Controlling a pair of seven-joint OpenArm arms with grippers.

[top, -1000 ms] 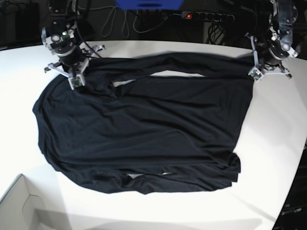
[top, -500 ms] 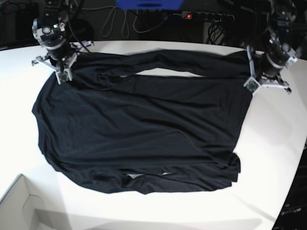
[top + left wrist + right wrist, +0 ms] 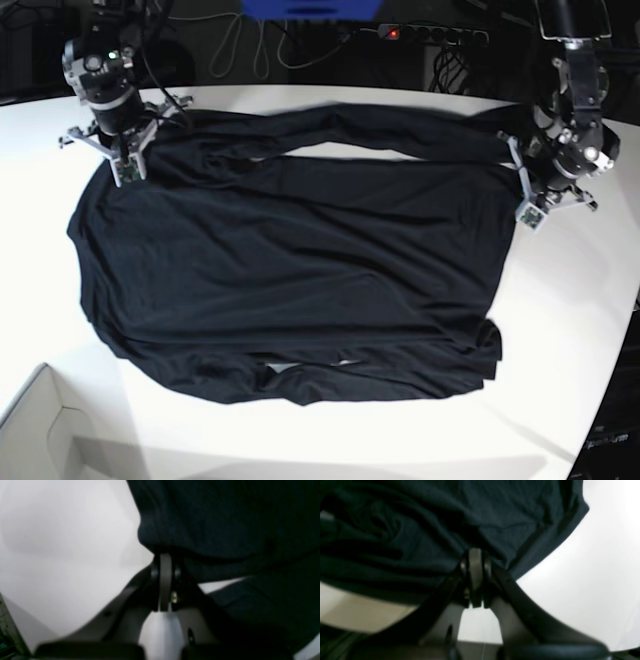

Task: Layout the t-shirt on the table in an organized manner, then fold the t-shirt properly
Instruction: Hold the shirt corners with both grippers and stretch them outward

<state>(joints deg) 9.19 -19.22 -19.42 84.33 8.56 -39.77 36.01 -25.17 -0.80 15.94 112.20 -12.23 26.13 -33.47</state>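
Note:
The black t-shirt (image 3: 290, 270) lies spread out on the white table (image 3: 570, 300), its long sleeves running along the far and near edges. My right gripper (image 3: 120, 150) is at the shirt's far left corner. In the right wrist view this gripper (image 3: 475, 551) is shut, with bunched t-shirt (image 3: 425, 525) fabric pinched at its tip. My left gripper (image 3: 535, 190) is at the shirt's far right edge. In the left wrist view it (image 3: 165, 556) is shut on the edge of the t-shirt (image 3: 225, 525), with bare table (image 3: 62, 542) beside it.
A pale cardboard box (image 3: 40, 430) sits at the near left corner. Cables and a power strip (image 3: 430, 33) run behind the table's far edge. The table's curved edge drops off at the right (image 3: 615, 380).
The right gripper rose a little. The left gripper shifted nearer along the right edge.

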